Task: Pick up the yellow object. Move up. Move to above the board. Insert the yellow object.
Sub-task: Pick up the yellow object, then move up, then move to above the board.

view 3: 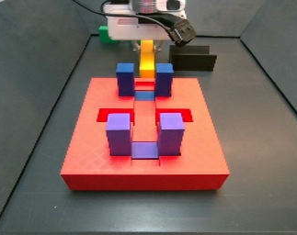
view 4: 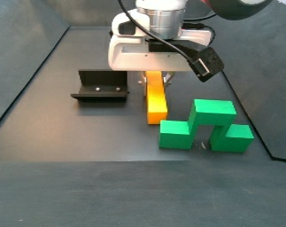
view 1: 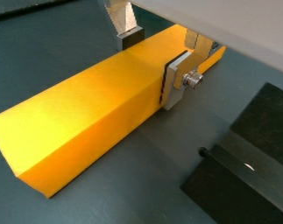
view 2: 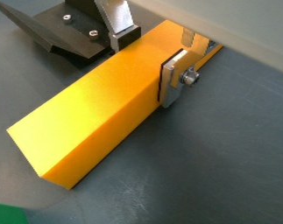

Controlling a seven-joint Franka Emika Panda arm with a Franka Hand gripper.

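Note:
The yellow object (view 1: 85,114) is a long orange-yellow bar lying flat on the dark floor, seen in both wrist views (view 2: 96,114). My gripper (view 1: 151,66) straddles the middle of it. One finger (view 1: 179,79) is flush against its side face and the other pad (view 1: 128,37) meets its opposite edge, so it is shut on the bar (view 4: 156,102). In a side view the gripper (view 3: 148,37) stands behind the board (view 3: 89,147), a red slab with blue-purple posts (view 3: 119,133). The bar (view 3: 148,60) shows between the far posts.
The black fixture (view 4: 100,87) stands on the floor close beside the bar and shows in both wrist views (view 1: 243,166) (view 2: 67,35). Green blocks (view 4: 204,124) sit on the bar's other side. Grey walls enclose the floor.

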